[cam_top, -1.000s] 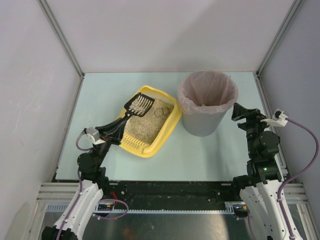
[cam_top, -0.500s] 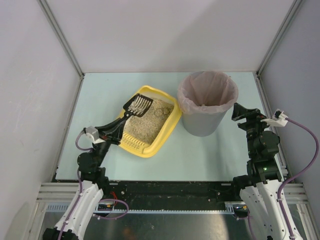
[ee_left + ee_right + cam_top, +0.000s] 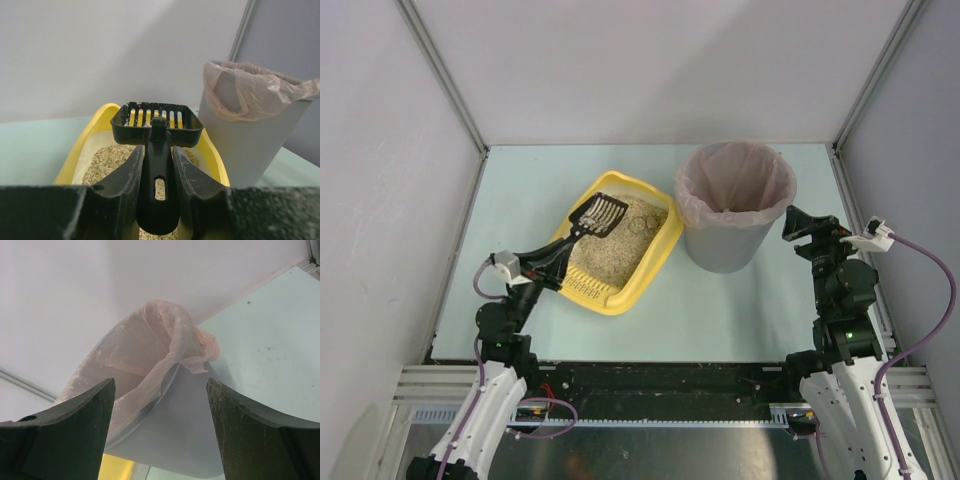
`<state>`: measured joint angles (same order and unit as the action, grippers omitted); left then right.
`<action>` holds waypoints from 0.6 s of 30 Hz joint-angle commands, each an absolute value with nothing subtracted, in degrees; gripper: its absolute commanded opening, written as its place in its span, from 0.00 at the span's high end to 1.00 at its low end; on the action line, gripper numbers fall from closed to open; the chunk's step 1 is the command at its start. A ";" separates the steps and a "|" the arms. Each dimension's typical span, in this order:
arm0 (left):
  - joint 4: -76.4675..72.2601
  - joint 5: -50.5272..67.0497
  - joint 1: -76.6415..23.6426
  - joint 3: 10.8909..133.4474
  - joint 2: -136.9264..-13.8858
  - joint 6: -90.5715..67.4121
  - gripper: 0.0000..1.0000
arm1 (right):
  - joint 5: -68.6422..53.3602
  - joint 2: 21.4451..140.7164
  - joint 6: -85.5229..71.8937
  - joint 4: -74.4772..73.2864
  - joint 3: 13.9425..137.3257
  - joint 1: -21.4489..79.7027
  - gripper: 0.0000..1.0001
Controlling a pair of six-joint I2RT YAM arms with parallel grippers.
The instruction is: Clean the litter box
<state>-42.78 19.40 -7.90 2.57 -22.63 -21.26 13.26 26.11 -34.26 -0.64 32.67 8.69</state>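
Top view: litter box [image 3: 661,261] lying centre-left; left gripper [image 3: 553,257] clamping slotted black scoop [image 3: 598,212] over litter [image 3: 610,250]. Left wrist: scoop looking empty; sifting, dumping judged pending. Right wrist: right gripper [image 3: 159,385] gaping, holding nothing, facing lined bin [image 3: 167,442].

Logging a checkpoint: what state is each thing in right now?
Litter box: on table, holding litter.
Scoop: held by handle, head over box.
Bin: upright, lined, open.
Left claw: shut on scoop.
Right claw: open, empty, facing bin.
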 commanded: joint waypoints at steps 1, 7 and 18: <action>-43.35 23.46 -8.96 -5.01 -22.76 -20.14 1.00 | 14.68 26.46 -33.49 0.70 32.87 8.96 0.21; -42.81 22.50 -8.96 -3.52 -23.46 -19.79 1.00 | 14.24 26.81 -33.84 0.88 32.87 8.96 0.21; -43.40 19.99 -10.63 -3.25 -27.33 -20.65 1.00 | 14.06 26.28 -33.84 0.70 32.87 9.05 0.21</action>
<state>-39.64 18.57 -10.13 2.57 -28.08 -19.97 13.26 26.72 -34.28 -0.62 32.67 8.80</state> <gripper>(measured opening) 0.295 0.788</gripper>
